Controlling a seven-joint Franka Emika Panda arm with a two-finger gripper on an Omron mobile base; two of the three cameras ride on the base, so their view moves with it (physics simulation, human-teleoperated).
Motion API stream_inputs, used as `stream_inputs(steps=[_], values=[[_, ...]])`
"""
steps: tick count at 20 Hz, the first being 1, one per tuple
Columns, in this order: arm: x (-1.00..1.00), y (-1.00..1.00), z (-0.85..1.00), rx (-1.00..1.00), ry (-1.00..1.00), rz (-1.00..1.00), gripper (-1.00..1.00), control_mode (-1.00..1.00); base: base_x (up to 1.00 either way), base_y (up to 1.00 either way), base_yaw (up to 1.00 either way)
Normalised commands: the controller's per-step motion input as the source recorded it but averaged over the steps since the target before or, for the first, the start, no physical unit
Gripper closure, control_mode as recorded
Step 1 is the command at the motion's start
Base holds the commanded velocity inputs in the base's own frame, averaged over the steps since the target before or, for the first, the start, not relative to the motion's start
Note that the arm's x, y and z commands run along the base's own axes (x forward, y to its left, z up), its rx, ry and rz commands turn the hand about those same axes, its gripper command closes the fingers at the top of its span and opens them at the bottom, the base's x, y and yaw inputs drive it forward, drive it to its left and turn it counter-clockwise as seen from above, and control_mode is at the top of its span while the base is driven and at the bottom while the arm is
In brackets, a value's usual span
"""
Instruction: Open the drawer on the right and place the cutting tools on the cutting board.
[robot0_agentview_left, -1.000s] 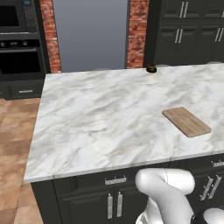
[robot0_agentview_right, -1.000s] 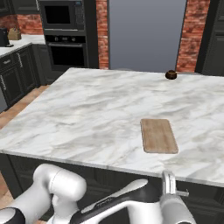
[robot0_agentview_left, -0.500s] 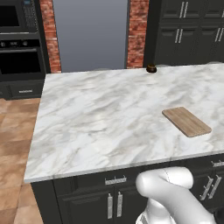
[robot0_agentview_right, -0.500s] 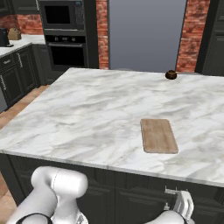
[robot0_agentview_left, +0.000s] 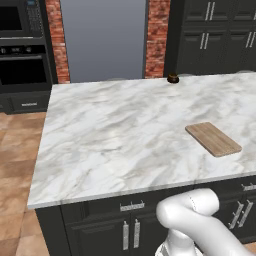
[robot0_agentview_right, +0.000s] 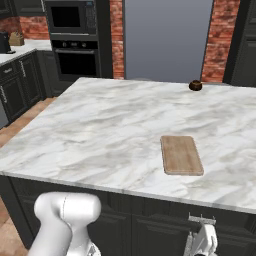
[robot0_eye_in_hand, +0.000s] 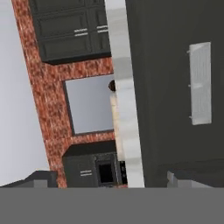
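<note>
One drawer (robot0_eye_in_hand: 175, 87) front, flat and dark with a pale bar handle (robot0_eye_in_hand: 200, 83), faces the hand camera close up and looks shut. Gripper (robot0_eye_in_hand: 107, 178) jaws stand wide apart before it, holding nothing – the cutting board (robot0_agentview_right: 181, 154) lies bare on the marble island top (robot0_agentview_right: 100, 130), a small dark brown round object (robot0_agentview_right: 195, 85) near the far edge

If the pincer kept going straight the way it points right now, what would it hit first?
Most likely the black drawer front on the island's right, near its silver handle. The open pincer faces it, rolled sideways; how far off is unclear.
</note>
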Motion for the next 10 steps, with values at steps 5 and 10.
stream_inputs(steps=[5,10], values=[[0.35,-0.12,-0.57,-0.01,-0.12,0.03,-1.00,-1.00,0.00,0.00,0.00],[0.45,-0.16,-0.48,-0.01,-0.07,0.00,-1.00,-1.00,0.00,0.00,0.00]])
